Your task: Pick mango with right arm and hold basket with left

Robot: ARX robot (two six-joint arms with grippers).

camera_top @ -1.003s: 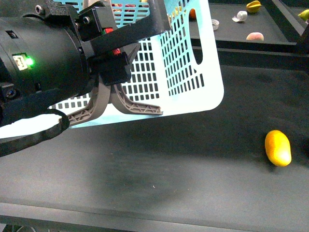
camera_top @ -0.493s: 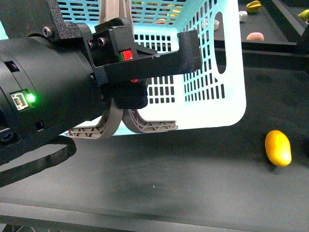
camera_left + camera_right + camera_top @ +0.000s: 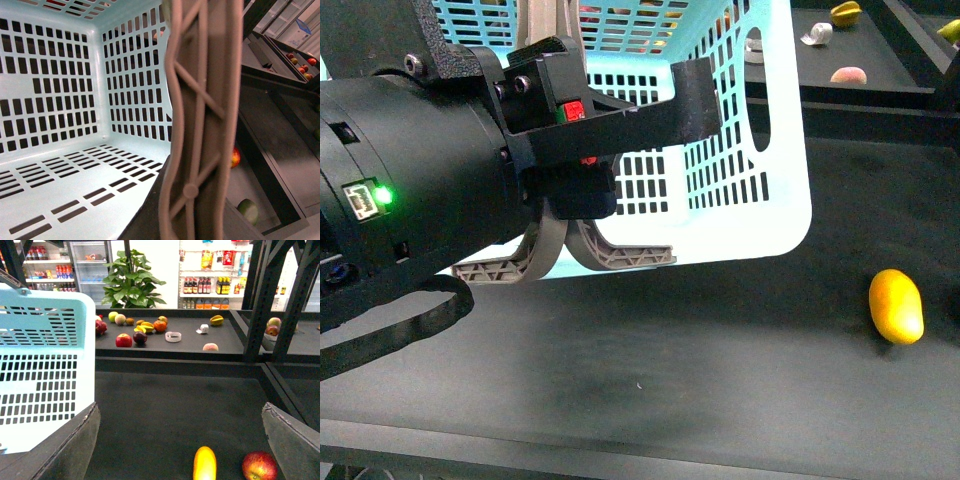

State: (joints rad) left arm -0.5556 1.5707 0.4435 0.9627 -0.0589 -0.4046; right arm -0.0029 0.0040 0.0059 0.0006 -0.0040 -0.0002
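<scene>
The yellow-orange mango (image 3: 896,306) lies on the dark table at the right of the front view. In the right wrist view the mango (image 3: 204,464) rests between my right gripper's wide-open fingers (image 3: 55,460), beside a red apple (image 3: 259,466). The right gripper (image 3: 182,450) is open with nothing in it. The turquoise basket (image 3: 740,150) hangs tilted above the table, held by my left gripper's grey-brown fingers. My left gripper (image 3: 590,150) is shut on the basket; the gripper's finger fills the left wrist view in front of the basket's slotted inside (image 3: 60,100).
A rear shelf (image 3: 185,342) carries several fruits, among them a red apple (image 3: 123,340), a peach (image 3: 210,347) and a yellow starfruit (image 3: 845,13). Black frame posts (image 3: 265,295) rise at the right. More fruit lies in a side bin (image 3: 247,210).
The basket moved a little right with my left arm, then shifted slightly back left. The mango has not moved.
</scene>
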